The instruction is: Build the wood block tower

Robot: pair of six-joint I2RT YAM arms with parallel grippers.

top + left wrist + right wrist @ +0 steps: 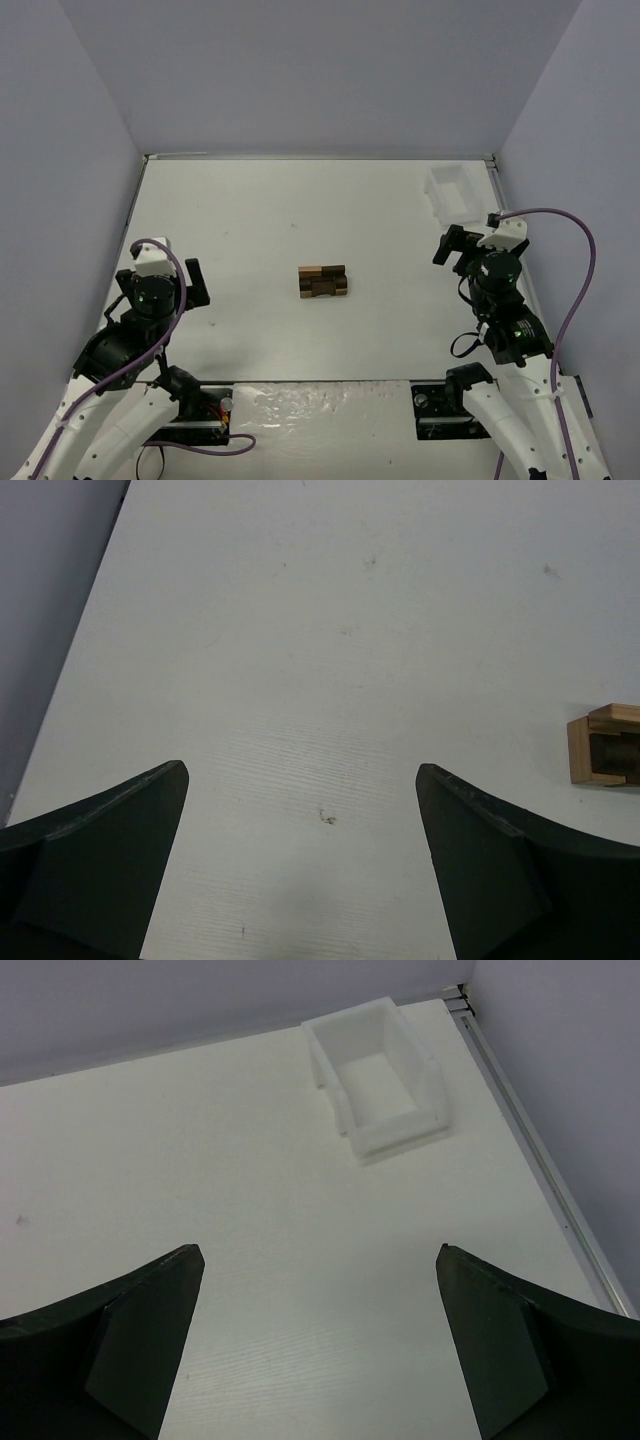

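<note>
One dark-brown-and-tan wooden block stack (pixel 323 281), one white rectangular tray (pixel 455 193); left gripper (pixel 300 775) and right gripper (pixel 320 1255) gape empty.

Soft, even light from overhead leaves the white table (pixel 300 200) bright without harsh glare. Shadows are faint, only a thin one beside the blocks (pixel 323 281). The wrist views show the tabletop sharply, though the dark fingers (pixel 100 860) along the bottom edge look slightly soft, perhaps out of focus.
</note>
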